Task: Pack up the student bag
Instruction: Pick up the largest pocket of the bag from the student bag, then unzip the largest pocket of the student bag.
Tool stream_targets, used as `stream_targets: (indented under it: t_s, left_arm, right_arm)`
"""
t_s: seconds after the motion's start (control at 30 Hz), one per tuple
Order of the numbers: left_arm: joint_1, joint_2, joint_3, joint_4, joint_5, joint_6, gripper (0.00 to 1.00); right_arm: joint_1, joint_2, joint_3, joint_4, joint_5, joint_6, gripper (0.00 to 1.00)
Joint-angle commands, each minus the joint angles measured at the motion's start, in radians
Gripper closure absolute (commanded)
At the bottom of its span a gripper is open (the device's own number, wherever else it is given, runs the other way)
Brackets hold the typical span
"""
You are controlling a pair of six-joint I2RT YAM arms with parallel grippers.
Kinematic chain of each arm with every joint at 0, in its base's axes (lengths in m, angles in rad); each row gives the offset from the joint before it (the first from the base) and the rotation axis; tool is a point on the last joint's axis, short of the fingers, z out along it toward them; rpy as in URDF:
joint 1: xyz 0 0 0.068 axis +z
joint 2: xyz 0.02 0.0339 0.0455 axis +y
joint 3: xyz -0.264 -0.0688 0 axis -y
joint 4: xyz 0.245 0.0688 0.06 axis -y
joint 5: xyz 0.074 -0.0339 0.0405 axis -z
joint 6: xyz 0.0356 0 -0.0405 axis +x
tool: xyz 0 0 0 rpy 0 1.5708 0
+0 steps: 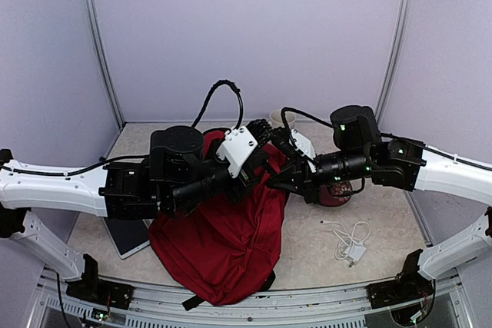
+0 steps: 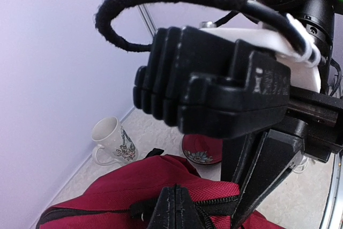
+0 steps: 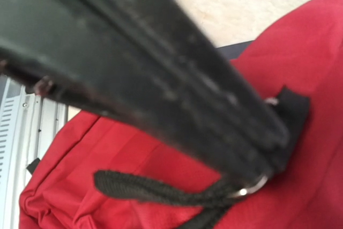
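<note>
Student bag (image 1: 219, 243): dark red soft fabric, slumped and creased. It lies at the middle of the table (image 1: 384, 220), its length running from under the two wrists down toward the near edge. A black strap end pokes out at the near end. A black zipper line crosses the upper part. A black cord pull hangs from a small metal ring beside a black fabric tab.

Left gripper (image 2: 175, 199): fingers pressed together, no gap visible, pinched on the black zipper line at the top of the bag.

Right gripper (image 3: 265, 156): fingers closed flat against each other, blurred in its own wrist view. The tips sit right at the metal ring and cord pull and appear to clamp there.

The two grippers meet close together over the bag's far end.

Around the bag:
- White mug (image 2: 112, 138) by the back wall.
- Red bowl (image 2: 201, 151) to the right of the bag.
- Coiled white cable (image 1: 350, 242) to the right.
- Grey flat tablet (image 1: 127, 237) partly under the left arm.
</note>
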Motion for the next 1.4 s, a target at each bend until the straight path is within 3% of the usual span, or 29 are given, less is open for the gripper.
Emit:
stream_targets:
  t_s: [0.0, 0.4, 0.8, 0.97, 1.1, 1.13, 1.23, 1.3, 1.37]
  left_arm:
    - [0.025, -0.038, 0.006, -0.009, 0.055, -0.057, 1.00]
    - [0.223, -0.211, -0.192, 0.093, 0.072, -0.242, 1.00]
    - [0.499, -0.336, -0.333, 0.064, 0.083, -0.295, 1.00]
    - [0.530, -0.377, -0.371, 0.040, 0.027, -0.330, 1.00]
    - [0.518, -0.391, -0.397, 0.062, 0.103, -0.373, 1.00]
    - [0.509, -0.393, -0.403, 0.077, 0.105, -0.377, 1.00]
    - [0.479, -0.383, -0.394, 0.098, 0.104, -0.373, 1.00]
    - [0.448, -0.368, -0.377, 0.114, 0.104, -0.350, 1.00]
    - [0.415, -0.357, -0.360, 0.136, 0.095, -0.316, 1.00]
  right_arm:
    - [0.012, -0.034, 0.024, 0.052, -0.001, -0.016, 1.00]
    - [0.012, -0.084, -0.023, 0.083, -0.005, -0.033, 1.00]
    - [0.005, -0.129, -0.053, 0.088, 0.032, -0.036, 1.00]
    - [-0.053, -0.173, -0.110, 0.126, -0.017, -0.012, 1.00]
    - [-0.068, -0.152, -0.119, 0.108, -0.042, -0.008, 1.00]
    - [-0.068, -0.145, -0.117, 0.100, -0.046, -0.008, 0.98]
    - [-0.069, -0.141, -0.107, 0.067, -0.020, 0.003, 0.55]
    - [-0.069, -0.157, -0.083, 0.043, 0.018, 0.002, 0.35]
    - [-0.073, -0.182, -0.045, 0.040, 0.045, -0.012, 0.22]
